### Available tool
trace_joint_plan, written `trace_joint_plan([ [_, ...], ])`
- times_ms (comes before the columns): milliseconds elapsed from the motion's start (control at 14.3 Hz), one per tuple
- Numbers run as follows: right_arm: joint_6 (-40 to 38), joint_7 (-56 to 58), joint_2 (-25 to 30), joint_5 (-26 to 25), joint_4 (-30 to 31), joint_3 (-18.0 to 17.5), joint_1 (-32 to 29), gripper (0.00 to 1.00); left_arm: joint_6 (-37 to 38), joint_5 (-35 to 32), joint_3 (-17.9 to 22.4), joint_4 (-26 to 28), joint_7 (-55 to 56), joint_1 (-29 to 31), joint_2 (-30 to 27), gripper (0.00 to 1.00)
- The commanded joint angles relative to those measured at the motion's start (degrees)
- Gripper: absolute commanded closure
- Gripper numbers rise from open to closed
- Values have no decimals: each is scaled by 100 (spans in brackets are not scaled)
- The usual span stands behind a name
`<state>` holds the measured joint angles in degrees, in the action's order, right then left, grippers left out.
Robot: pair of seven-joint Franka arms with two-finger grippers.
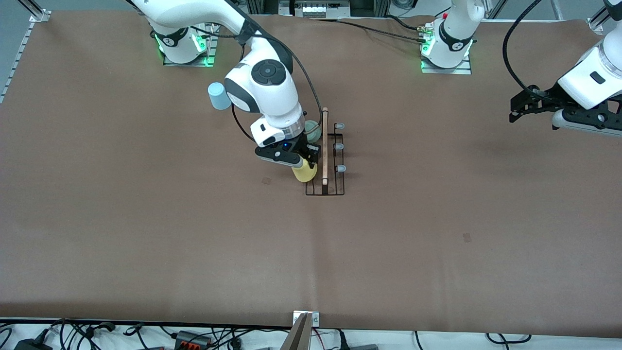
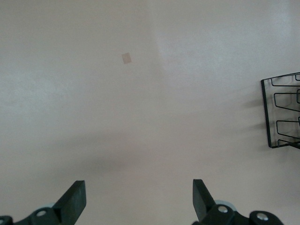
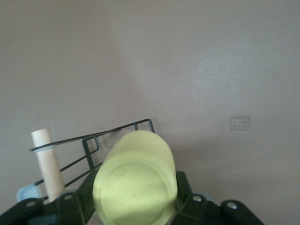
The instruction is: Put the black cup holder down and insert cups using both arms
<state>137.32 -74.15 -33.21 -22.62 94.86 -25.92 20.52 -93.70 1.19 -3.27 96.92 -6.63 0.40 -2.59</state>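
Observation:
The black cup holder (image 1: 335, 187) stands mid-table, its wooden rod (image 1: 325, 146) along the top and three grey-blue prong tips (image 1: 341, 168) showing on the left arm's side. My right gripper (image 1: 305, 159) is opening around the yellow cup (image 1: 304, 171), still sideways against the holder's side toward the right arm's end. In the right wrist view the yellow cup (image 3: 136, 183) fills the jaws of my right gripper (image 3: 136, 199), with the rod (image 3: 47, 161) beside it. The mint green cup (image 1: 312, 129) is partly hidden by that wrist. The light blue cup (image 1: 219, 96) stands on the table. My left gripper (image 1: 516, 108) waits open and empty.
The left wrist view shows the left gripper (image 2: 139, 197) open over bare brown table, with a corner of the holder (image 2: 265, 112) at the frame's edge. Small tape marks (image 1: 466, 237) lie on the table. Cables run along the table's near edge (image 1: 194, 335).

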Motion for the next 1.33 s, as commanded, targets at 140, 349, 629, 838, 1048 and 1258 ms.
trace_joint_plan([
  [140,-1018,1126,638,387,-126,148,-214,0,54,74,-25,-138,-128,48,57,0],
  [349,-2109,3329,1884,1441,189,140,-1370,0,53,74,-25,-138,-128,48,57,0],
  [629,-3314,5644,3038,1848,253,305,-2902,0,54,74,-25,-138,-128,48,57,0],
  [838,-4044,6865,3067,2120,-396,1797,-2774,0,62,74,-25,-138,-128,48,57,0],
  [1048,-4275,7300,3119,2086,-706,3046,-2238,0,54,74,-25,-138,-128,40,57,0],
  [1258,-4696,7178,3110,2130,-794,3058,-2271,0,54,74,-25,-138,-128,48,57,0],
])
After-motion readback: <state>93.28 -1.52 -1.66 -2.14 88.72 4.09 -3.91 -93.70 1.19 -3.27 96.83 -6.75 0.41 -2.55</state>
